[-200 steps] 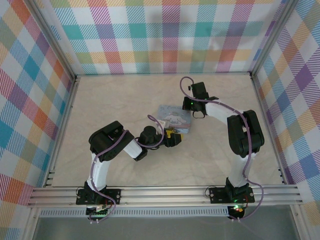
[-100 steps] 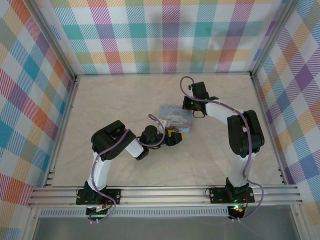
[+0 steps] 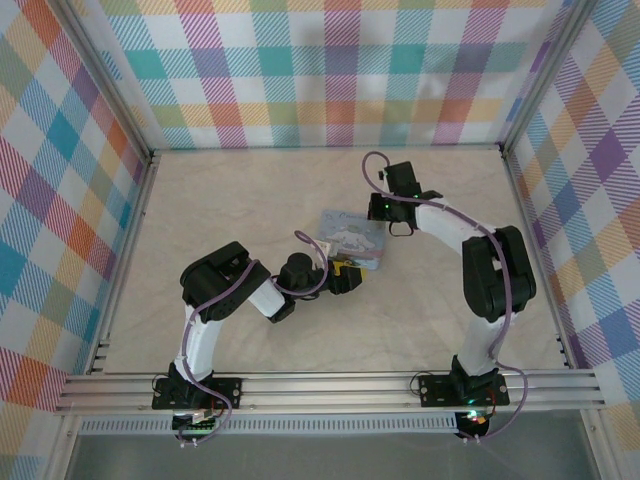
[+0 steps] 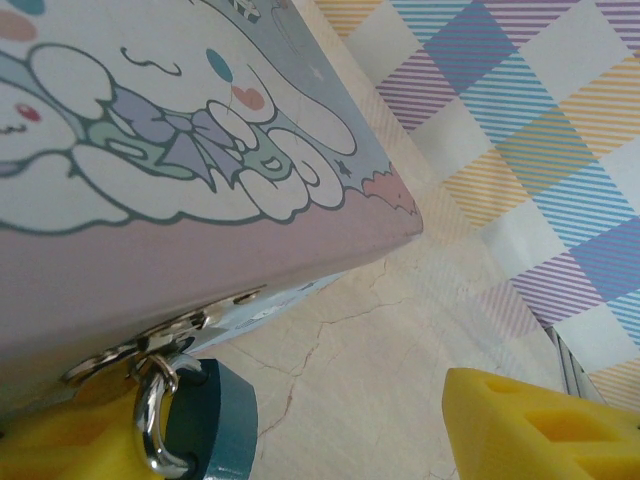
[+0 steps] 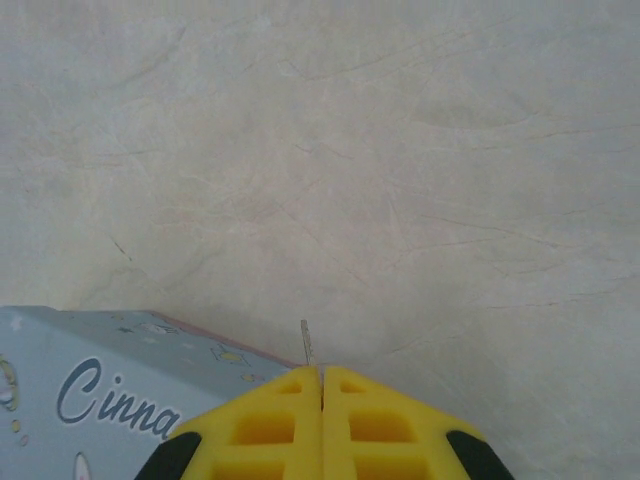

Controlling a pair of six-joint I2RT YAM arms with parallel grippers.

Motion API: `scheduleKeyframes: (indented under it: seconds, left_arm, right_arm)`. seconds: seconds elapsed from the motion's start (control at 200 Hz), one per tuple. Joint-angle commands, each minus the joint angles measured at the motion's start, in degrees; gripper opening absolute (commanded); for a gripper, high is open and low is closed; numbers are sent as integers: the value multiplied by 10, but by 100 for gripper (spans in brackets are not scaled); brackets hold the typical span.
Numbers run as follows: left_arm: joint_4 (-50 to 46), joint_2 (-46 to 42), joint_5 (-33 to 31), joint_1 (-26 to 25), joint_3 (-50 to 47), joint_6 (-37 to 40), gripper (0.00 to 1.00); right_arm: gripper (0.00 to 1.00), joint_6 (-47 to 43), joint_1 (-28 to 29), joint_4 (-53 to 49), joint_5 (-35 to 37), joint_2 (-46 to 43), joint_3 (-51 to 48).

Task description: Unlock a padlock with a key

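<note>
Left claw (image 4: pixel 300 436) wide apart beside the padlock (image 4: pixel 215 420); right claw (image 5: pixel 321 378) tight on, perhaps, the thin key (image 5: pixel 306 342).

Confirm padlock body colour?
Small metal padlock: dark teal-blue body, silver shackle. Clearest in left wrist view.

Overhead view looks down; both wrist views sit close, sharing the tin (image 3: pixel 352 238).
</note>
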Motion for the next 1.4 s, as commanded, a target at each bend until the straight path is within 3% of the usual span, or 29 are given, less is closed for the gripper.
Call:
scheduleKeyframes:
  seconds: [0.0,0.31,0.615,0.845,1.18,1.395]
  left_arm:
    - [-23,-2,6,5,-4,-5,67]
    - [-24,0,6,5,-5,-6,68]
    - [-39,19,13,6,22,-6,74]
    - [-39,23,11,6,32,-7,76]
    - [15,26,2,25,-20,-29,68]
    - [-9,28,15,24,-2,-26,74]
  right_arm:
    - [0,-7,-15,-14,15,-38,-12]
    - [0,7,-30,-24,64,-71,-75]
    - [0,21,-1,-1,9,-32,-86]
    - [0,25,3,4,7,-25,-85]
    - [0,32,7,19,-25,-25,-91]
    - [0,33,20,26,-38,-22,-88]
